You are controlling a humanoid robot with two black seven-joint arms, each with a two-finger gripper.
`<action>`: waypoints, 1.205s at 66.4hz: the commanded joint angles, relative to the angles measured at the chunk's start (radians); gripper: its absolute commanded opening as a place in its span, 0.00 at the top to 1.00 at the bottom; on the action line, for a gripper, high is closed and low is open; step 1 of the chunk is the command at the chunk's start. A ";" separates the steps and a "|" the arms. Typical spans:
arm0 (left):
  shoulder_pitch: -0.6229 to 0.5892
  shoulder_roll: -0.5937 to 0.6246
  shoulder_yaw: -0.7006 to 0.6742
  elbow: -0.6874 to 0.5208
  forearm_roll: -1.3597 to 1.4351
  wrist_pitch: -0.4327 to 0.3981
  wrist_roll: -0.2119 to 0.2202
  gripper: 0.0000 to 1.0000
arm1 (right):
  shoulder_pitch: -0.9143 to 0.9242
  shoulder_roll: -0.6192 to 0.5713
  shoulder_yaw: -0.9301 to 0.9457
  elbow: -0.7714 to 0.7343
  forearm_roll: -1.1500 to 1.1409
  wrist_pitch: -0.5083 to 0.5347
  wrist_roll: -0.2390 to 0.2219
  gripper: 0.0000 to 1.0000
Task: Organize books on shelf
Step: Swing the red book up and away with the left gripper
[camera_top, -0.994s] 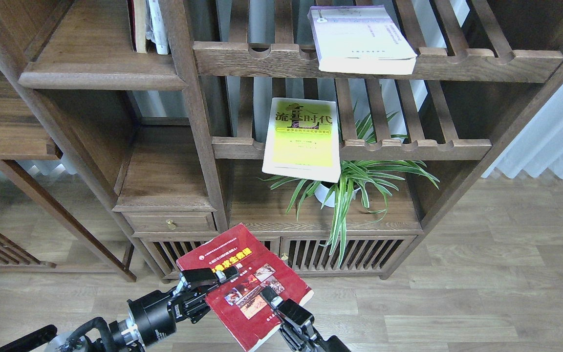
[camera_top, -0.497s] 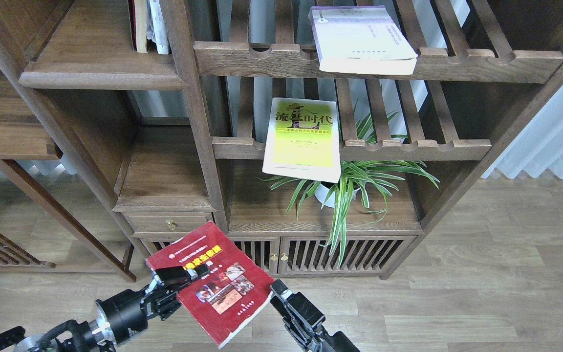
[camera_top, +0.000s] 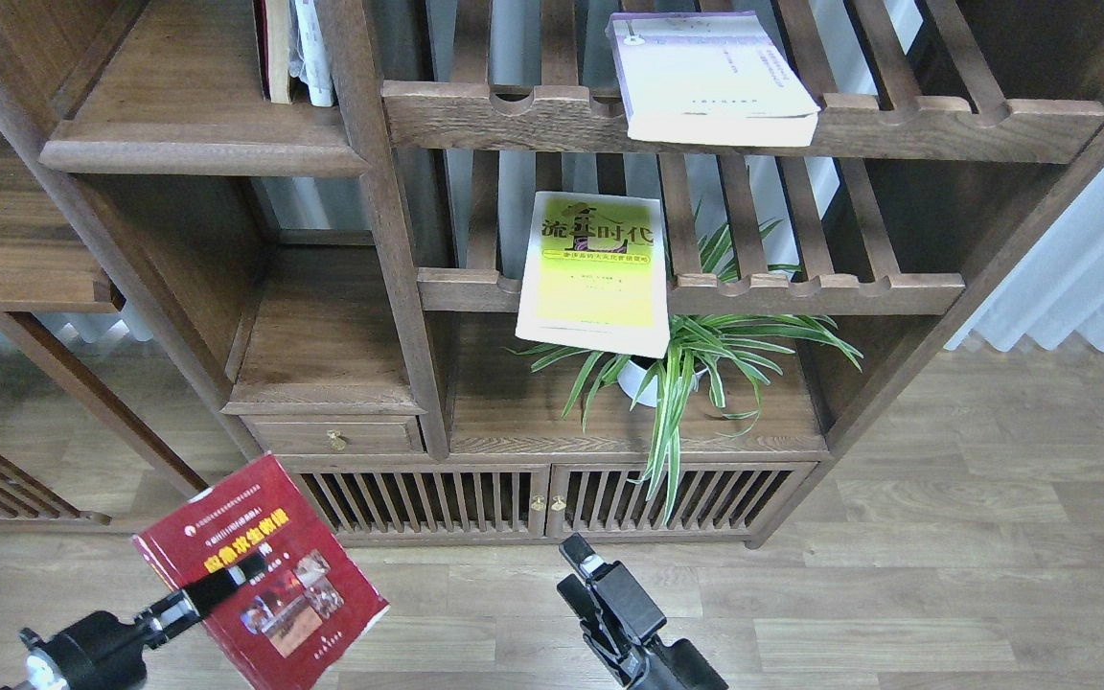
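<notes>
My left gripper point(camera_top: 231, 578) is shut on the dark red book point(camera_top: 293, 613) low at the left, over the floor; one black finger lies across its cover and the book tilts. My right gripper point(camera_top: 579, 559) stands apart to the right of it with nothing in it; it is dark and end-on. The yellow-green book point(camera_top: 595, 273) lies flat on the middle slatted rack and overhangs its front rail. On the upper slatted rack lies the white-lavender book point(camera_top: 710, 77). The solid shelf point(camera_top: 197, 153) with the moulded front edge is at the upper left.
A few upright books point(camera_top: 288, 48) stand at the back right of the solid shelf. A potted spider plant point(camera_top: 696, 355) sits under the yellow-green book. A lower solid board point(camera_top: 322, 335), a small drawer point(camera_top: 336, 438) and slatted cabinet doors point(camera_top: 475, 498) lie below.
The right gripper has let go of the dark red book. The left arm has carried the book left and down, away from the right gripper.
</notes>
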 commanded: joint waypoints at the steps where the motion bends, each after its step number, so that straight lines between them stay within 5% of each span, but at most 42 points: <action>1: 0.076 -0.010 -0.105 -0.024 0.026 0.000 0.031 0.97 | 0.001 0.000 -0.001 0.000 -0.002 0.000 0.000 0.01; 25: 0.212 -0.036 -0.398 -0.024 0.049 0.000 0.062 0.97 | 0.008 0.000 -0.001 -0.054 0.000 0.000 0.005 0.01; 49: 0.183 -0.159 -0.568 -0.024 0.081 0.000 0.068 0.97 | 0.014 0.000 0.014 -0.060 0.001 0.000 -0.006 0.01; 80: -0.050 -0.030 -0.713 -0.024 0.055 0.000 0.088 0.97 | 0.037 0.000 0.054 -0.063 0.001 0.000 0.003 0.01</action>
